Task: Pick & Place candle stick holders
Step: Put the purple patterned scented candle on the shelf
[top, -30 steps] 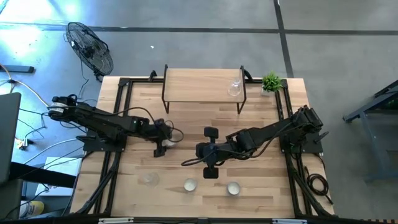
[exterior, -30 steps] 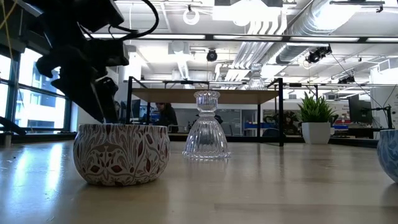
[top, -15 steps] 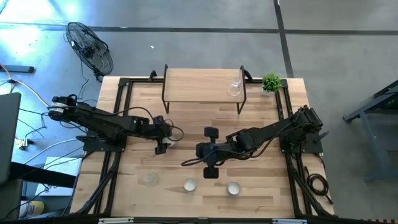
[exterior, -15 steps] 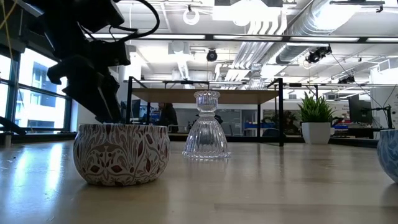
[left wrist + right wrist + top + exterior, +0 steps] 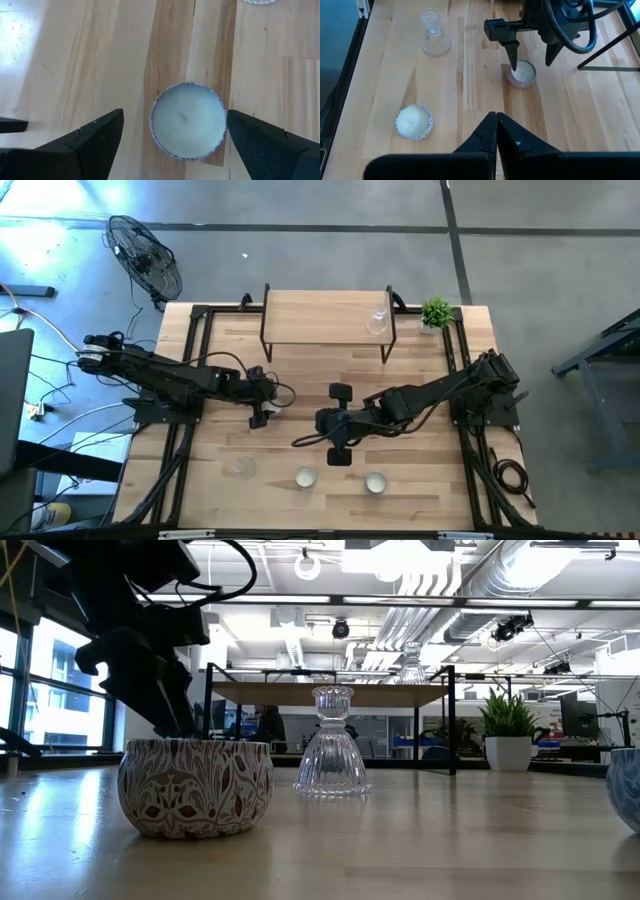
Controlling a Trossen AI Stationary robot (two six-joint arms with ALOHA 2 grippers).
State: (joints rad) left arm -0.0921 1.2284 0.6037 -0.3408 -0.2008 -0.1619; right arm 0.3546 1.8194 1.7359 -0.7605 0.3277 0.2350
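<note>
A tealight cup point(image 5: 187, 122) with a white centre stands on the table left of centre; it also shows in the high view point(image 5: 270, 406). My left gripper point(image 5: 172, 137) is open above it, pointing down, one finger on each side with a gap to the rim. My right gripper point(image 5: 496, 125) is shut and empty near the table's middle point(image 5: 325, 423). Two more tealight cups point(image 5: 305, 478) point(image 5: 375, 482) and a clear glass stemmed holder point(image 5: 240, 468) stand near the front edge. Another glass holder point(image 5: 377, 320) stands on the wooden shelf point(image 5: 320, 318).
A small green plant point(image 5: 435, 312) stands at the far right beside the shelf. In the low view a patterned cup point(image 5: 195, 787) and the glass holder point(image 5: 332, 745) stand in front, with the left arm point(image 5: 140, 650) behind the cup. Black frame rails point(image 5: 190, 380) run along both table sides.
My left gripper has shifted a little toward the table's right over the tealight cup, then held still. The cup has not moved.
</note>
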